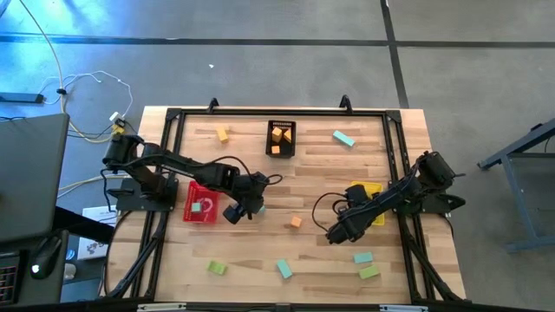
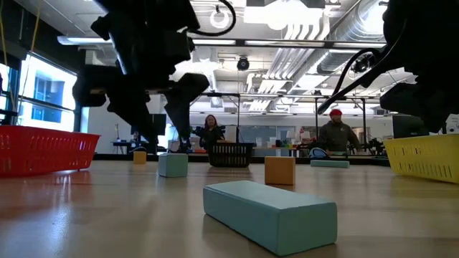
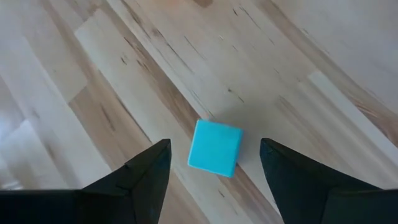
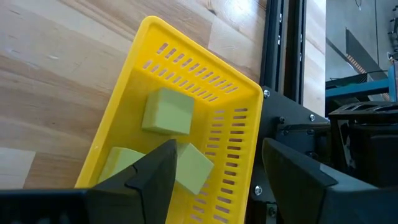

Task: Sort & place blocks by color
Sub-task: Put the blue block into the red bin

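A teal cube (image 3: 215,148) rests flat on the wooden table, just right of the red basket (image 1: 201,204); it also shows in the low view (image 2: 173,164). My left gripper (image 3: 214,163) hangs open over it, pointing steeply down, one finger on either side of the cube and apart from it (image 1: 247,208). My right gripper (image 4: 217,165) stands open above the yellow basket (image 4: 186,81), where three light green blocks (image 4: 168,112) lie on the basket's floor. The basket sits at the table's right (image 1: 371,192).
A black basket (image 1: 280,139) with orange blocks stands at the far middle. The red basket holds a teal block. Loose blocks lie about: orange ones (image 1: 296,222) (image 1: 223,133), teal ones (image 1: 343,138) (image 1: 284,269) (image 1: 362,257), green ones (image 1: 216,268) (image 1: 369,271). People stand beyond the table.
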You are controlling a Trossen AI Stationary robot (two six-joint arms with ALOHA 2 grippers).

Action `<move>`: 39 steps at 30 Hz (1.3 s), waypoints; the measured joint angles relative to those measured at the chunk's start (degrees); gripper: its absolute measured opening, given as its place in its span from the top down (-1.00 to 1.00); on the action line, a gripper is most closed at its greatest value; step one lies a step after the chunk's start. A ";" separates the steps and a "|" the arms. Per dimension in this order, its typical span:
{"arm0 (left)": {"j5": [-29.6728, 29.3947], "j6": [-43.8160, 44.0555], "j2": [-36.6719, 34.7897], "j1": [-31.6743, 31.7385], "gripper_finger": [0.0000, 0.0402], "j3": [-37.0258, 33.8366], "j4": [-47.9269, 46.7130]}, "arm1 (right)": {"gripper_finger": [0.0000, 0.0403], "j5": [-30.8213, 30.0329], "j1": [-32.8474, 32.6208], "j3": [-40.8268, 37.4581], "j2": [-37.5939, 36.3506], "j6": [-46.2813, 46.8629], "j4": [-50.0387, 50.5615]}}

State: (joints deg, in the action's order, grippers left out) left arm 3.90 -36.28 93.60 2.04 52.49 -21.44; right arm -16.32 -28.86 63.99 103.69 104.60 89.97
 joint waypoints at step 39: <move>0.35 10.16 4.73 -0.88 0.49 -0.07 -0.73 | -0.10 -18.24 -0.04 12.61 -0.03 -7.27 -9.80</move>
State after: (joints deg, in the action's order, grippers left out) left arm 4.24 -26.11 98.33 1.16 52.42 -22.17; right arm -34.55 -28.91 76.60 103.66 97.33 80.18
